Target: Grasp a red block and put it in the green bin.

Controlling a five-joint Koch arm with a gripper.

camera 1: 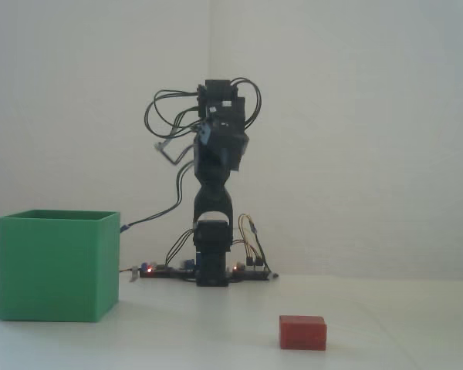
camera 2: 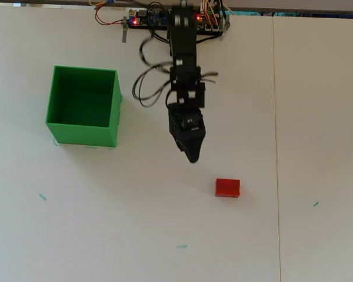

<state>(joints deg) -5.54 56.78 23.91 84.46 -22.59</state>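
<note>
Lying near the end effector [camera 2: 192, 157], red block [camera 2: 227, 187] sits ungrasped; jaw opening unclear.

Arm raised — gripper [camera 2: 192, 156] outstretched, empty

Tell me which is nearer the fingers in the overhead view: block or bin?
The red block. It lies just below-right of the gripper; the green bin sits farther off, to the left.

Your arm [camera 1: 213, 200] is all black: blocky servo segments stacked on a dark base. Thin black cables [camera 1: 166, 123] loop loosely off its upper links. At the base sits a circuit board [camera 2: 147, 19] with small red lights and what look like coloured jumper wires [camera 2: 209, 7]. The tool [camera 2: 191, 155] tapers to a dark point.
</note>
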